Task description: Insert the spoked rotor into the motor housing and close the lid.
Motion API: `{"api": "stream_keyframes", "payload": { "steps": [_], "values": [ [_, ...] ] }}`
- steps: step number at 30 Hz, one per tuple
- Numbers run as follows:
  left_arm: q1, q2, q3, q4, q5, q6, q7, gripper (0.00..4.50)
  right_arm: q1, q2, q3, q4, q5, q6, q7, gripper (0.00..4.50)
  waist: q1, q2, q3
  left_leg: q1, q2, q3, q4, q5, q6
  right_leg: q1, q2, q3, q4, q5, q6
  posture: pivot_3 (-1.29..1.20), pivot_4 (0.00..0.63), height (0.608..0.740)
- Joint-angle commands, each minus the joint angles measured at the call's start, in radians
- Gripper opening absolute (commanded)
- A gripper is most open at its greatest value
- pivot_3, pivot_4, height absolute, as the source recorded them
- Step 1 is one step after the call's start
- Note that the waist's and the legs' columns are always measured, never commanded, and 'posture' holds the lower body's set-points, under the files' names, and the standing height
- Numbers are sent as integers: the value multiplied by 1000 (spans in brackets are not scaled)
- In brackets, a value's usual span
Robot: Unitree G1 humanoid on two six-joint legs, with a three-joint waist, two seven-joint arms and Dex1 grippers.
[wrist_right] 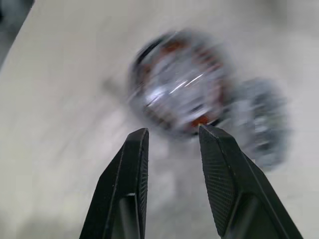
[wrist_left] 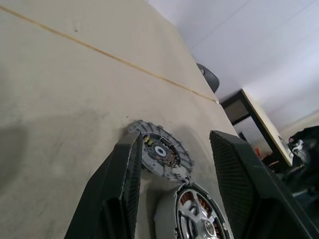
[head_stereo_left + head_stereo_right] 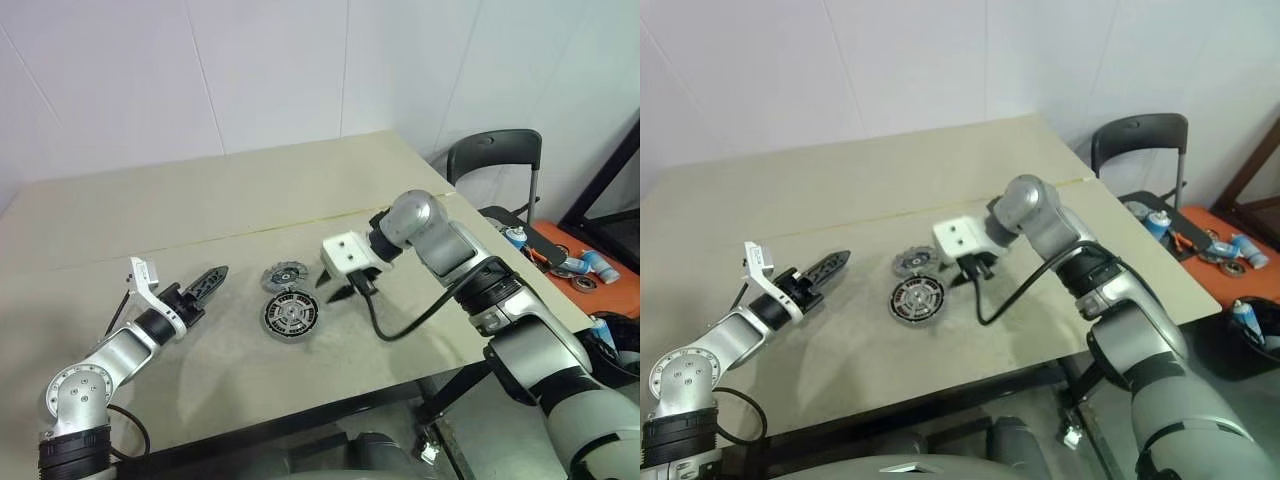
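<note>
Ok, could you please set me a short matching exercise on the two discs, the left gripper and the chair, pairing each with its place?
Things:
1. lid
2. motor housing
3. left gripper
4. chair

Places:
A. beyond the far right corner of the table
B. the disc nearer the robot
C. left of both discs, jaws open
D. the disc farther from the robot

Pairs: 1-D, 2-B, 3-C, 4-A

Head pair looks down over table (image 3: pixel 250 200); both wrist views close, sharing motor housing (image 2: pixel 194 219).
</note>
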Motion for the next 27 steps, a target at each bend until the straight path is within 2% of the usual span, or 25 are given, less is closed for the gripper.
{"api": "stream_keyframes", "payload": {
  "steps": [1,4,6,11,19,27],
  "values": [
    [-22,18,25,-1,-13,8,-13,2277,43,45,-138,-73,70,176,-182,1066,4,0,0,0,0,0,0,0,0,0,0,0,0,0,0,0,0,740],
    [-36,19,22,2,-11,17,-14,2277,133,68,-200,-162,136,355,-258,18,11,-1,0,-2,-2,0,1,0,0,0,-2,0,-1,0,0,0,0,740],
    [-41,22,21,2,-13,23,-18,2277,179,74,-206,-212,160,442,-291,18,17,-1,0,-3,-3,0,1,0,1,-1,-3,0,-2,0,0,0,0,740],
    [-77,38,14,27,-5,49,-30,2277,285,105,-147,-157,75,321,-439,18,17,-1,0,-6,-2,1,1,0,1,-4,-2,0,-2,0,0,0,0,740],
    [-107,63,19,56,6,64,-47,2277,255,161,-131,-196,128,386,-435,18,-2,-1,0,-7,-2,1,1,0,0,-6,-2,0,-1,1,0,0,0,740],
    [-73,55,24,39,14,68,-39,2277,261,143,-82,-197,181,474,-355,18,0,-1,0,-10,-2,0,1,0,0,-8,-2,0,-1,1,0,0,0,740]
  ]
}}
